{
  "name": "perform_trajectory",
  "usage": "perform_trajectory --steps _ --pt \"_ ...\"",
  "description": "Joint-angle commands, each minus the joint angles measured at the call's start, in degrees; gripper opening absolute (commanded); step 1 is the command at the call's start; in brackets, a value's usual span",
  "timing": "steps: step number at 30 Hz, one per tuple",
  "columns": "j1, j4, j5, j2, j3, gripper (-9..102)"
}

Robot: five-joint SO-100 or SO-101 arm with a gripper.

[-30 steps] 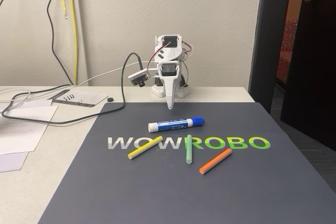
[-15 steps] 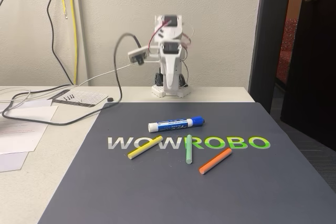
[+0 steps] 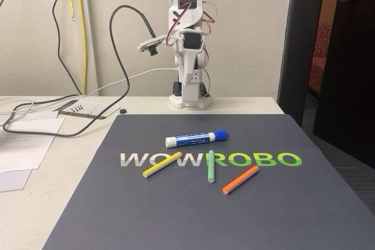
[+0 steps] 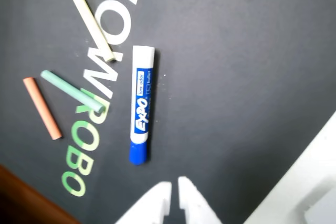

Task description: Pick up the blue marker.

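Nearest the fixed view, an orange stick, a green stick and a yellow stick lie on the dark mat. Just behind them the blue marker rests flat, untouched. Farthest back, the hand hangs well above the tabletop, fingers nearly together and holding nothing. Reaching, gripping and lifting all appear left to do.
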Motion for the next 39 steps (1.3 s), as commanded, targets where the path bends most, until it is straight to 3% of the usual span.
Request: perform_trajectory --steps 1,11,27,39 --pt "0.1 -0.6 -1.4 -4.7 -3.5 0" --pt "-1.3 -7.1 -0.1 -19.1 -6.9 1" --pt "-4.0 -16.8 1.1 -34.5 -8.4 20" --pt "-5.6 -16.9 2.5 -47.1 -15.9 23"
